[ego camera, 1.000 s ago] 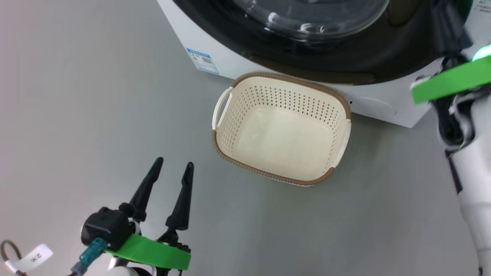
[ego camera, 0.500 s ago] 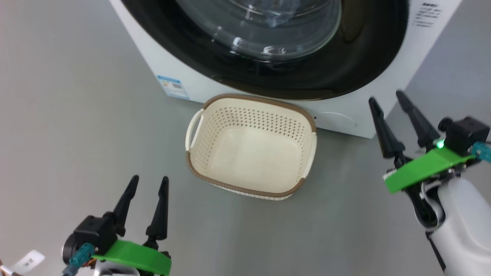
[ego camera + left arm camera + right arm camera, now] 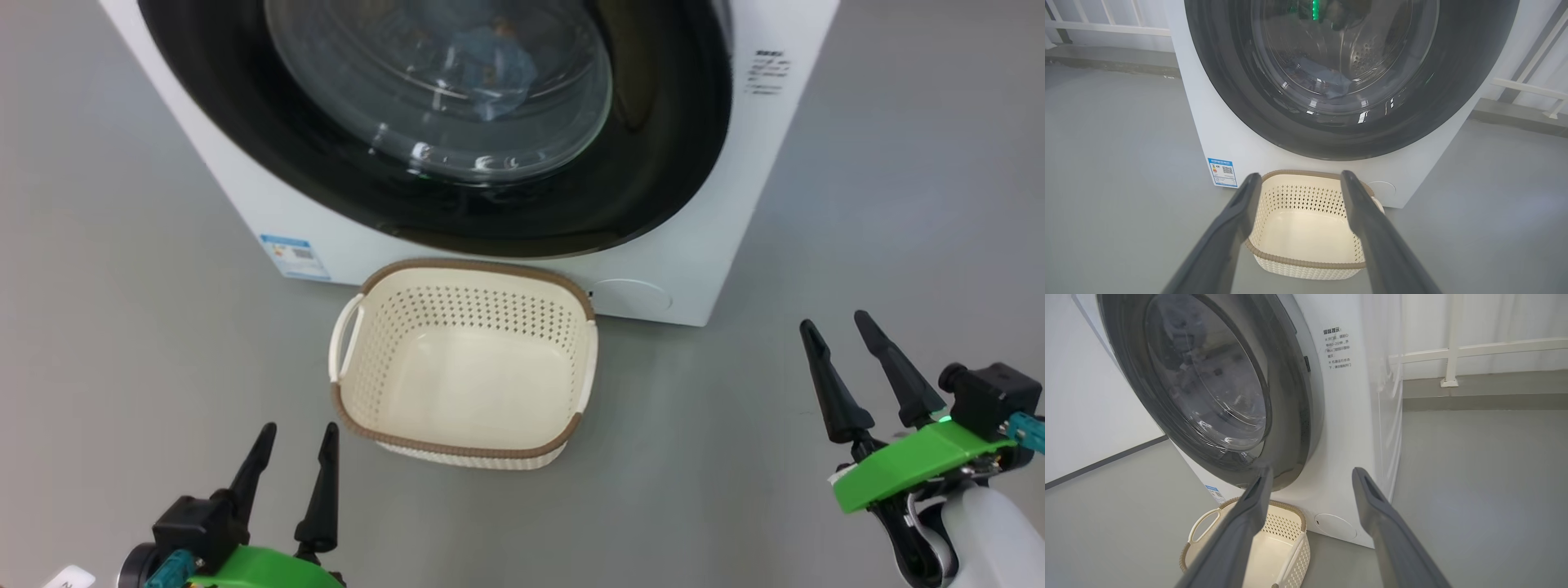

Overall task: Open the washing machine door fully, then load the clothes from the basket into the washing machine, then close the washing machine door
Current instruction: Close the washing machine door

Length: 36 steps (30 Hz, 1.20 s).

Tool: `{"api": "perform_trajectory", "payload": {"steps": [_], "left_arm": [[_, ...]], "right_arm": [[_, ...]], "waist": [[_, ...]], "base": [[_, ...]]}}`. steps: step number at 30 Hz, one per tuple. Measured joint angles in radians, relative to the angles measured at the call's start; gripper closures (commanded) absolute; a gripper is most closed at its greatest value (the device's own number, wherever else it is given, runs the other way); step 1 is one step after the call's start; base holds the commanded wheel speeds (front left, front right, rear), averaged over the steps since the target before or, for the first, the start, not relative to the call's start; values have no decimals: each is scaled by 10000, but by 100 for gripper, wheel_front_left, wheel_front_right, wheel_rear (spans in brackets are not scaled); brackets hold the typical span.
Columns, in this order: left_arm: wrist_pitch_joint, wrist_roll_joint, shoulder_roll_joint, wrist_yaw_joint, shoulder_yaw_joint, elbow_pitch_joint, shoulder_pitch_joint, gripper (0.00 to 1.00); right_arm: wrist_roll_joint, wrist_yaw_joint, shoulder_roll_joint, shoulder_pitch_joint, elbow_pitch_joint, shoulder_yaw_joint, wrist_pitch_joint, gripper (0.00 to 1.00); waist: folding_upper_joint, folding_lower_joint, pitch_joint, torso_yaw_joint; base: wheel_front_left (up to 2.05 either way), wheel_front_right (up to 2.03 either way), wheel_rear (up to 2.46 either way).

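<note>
The washing machine (image 3: pixel 694 245) is seen standing on the grey floor (image 3: pixel 122 286), with a small blue sticker (image 3: pixel 295 256) at its lower front corner. The washing machine door (image 3: pixel 653 163) is seen lying flat against the front of the machine. Behind the round glass, light blue clothes (image 3: pixel 490 57) are seen in the steel drum (image 3: pixel 1367 61). The basket (image 3: pixel 473 265) is set on the floor just beside the bottom front edge of the machine, below the door. The bare cream bottom of the basket is seen from wall to wall. The left gripper (image 3: pixel 300 428) is held above the floor near the basket's front left corner, its fingers spread apart with nothing between them. The right gripper (image 3: pixel 833 320) is held well to the right of the basket, its fingers also spread and nothing gripped.
</note>
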State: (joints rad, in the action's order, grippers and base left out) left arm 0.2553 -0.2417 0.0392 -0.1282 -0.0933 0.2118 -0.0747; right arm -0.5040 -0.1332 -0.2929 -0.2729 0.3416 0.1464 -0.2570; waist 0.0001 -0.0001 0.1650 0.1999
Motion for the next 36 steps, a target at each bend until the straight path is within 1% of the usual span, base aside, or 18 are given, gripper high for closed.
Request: {"api": "perform_trajectory", "payload": {"steps": [14,23,36], "left_arm": [[0,-13,161,0,357,159,596,0],[0,-13,276,0,596,159,835,0],[0,-15,349,0,732,159,1015,0]], "right_arm": [[192,0,121,1289,-150,-573,0,0],[192,0,205,1822,-236,-930,2,0],[199,0,259,2375,-355,-1262,2,0]], "waist": [[0,0,-720,-933],[-1,0,-1016,-1452],[0,0,-1309,-1927]], "base": [[0,0,0],[0,0,0],[0,0,0]]}}
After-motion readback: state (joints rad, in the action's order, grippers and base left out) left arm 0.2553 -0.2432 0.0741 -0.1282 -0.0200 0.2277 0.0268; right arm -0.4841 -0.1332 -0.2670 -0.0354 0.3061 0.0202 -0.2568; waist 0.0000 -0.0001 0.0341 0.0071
